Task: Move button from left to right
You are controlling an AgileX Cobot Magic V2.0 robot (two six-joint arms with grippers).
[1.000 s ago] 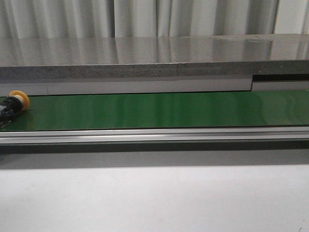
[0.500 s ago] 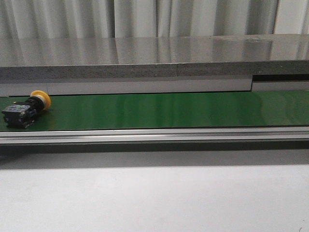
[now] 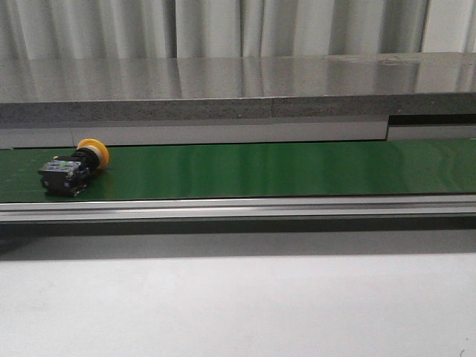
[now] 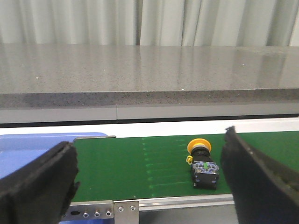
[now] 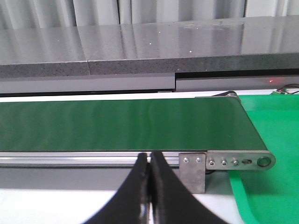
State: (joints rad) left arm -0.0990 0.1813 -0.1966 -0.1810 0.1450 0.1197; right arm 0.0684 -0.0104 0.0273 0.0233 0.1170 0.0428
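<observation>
While the button (image 3: 74,169) rides the green belt (image 3: 282,169), you have nothing to grip yet, so start with what sits nearest you. Your left hand (image 4: 149,186) is spread wide, both dark fingers (image 4: 39,184) hanging apart on your side of the belt's near rail (image 3: 238,208), and the button shows in the gap between them, though well beyond them. Your right hand (image 5: 150,186) is pressed together and holds nothing, poised in front of the rail close to the belt's right end, where a green tray (image 5: 271,154) lies just past the roller.

Farther out, on the belt itself, the button lies on its side near the left end, yellow cap (image 3: 94,151) toward the far edge and black body toward the near edge. Half a second ago it lay closer to the left end, and a second ago it was only just entering the front view, so the belt is carrying it rightward. That means the transfer looks barely begun, with most of the belt's length ahead.

Beyond the belt, the grey stone ledge (image 3: 238,89) and pale curtain (image 3: 238,26) stand unchanged.
</observation>
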